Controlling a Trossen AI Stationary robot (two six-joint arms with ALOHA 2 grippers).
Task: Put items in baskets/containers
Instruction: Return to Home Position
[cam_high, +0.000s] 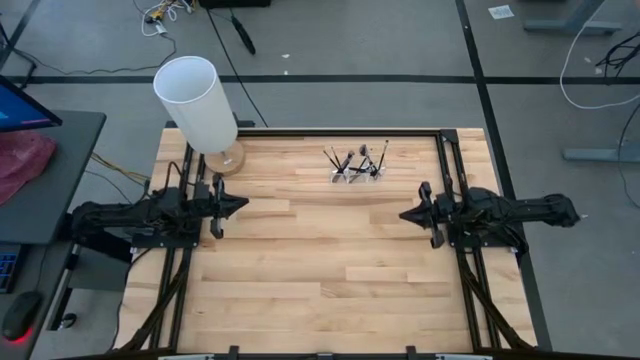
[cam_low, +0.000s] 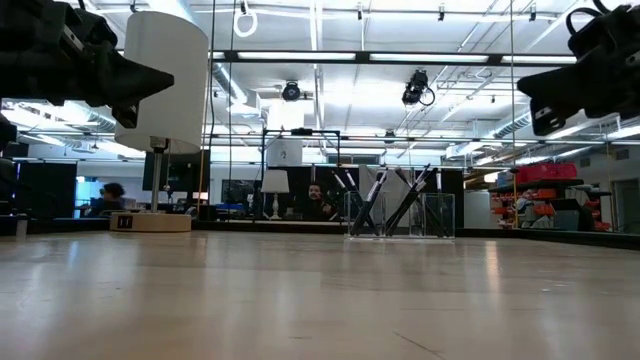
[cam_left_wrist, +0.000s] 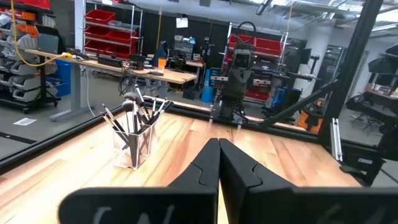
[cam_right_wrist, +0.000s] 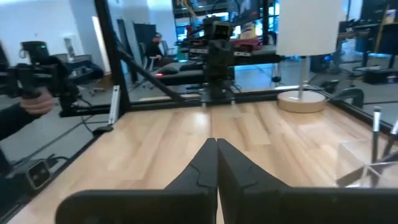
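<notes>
Left gripper (cam_left_wrist: 219, 144) and right gripper (cam_right_wrist: 216, 143), both closed, flank the table (cam_high: 320, 270); brushes (cam_left_wrist: 130, 107) stand in the clear holder (cam_low: 437, 215).

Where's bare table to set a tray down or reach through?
Free: the whole near half of the table, plus the middle strip between left gripper and right gripper, both parked at the sides, jaws shut. Crowded: far edge only, white cylinder at its left end, clear holder of brushes right of centre.
</notes>
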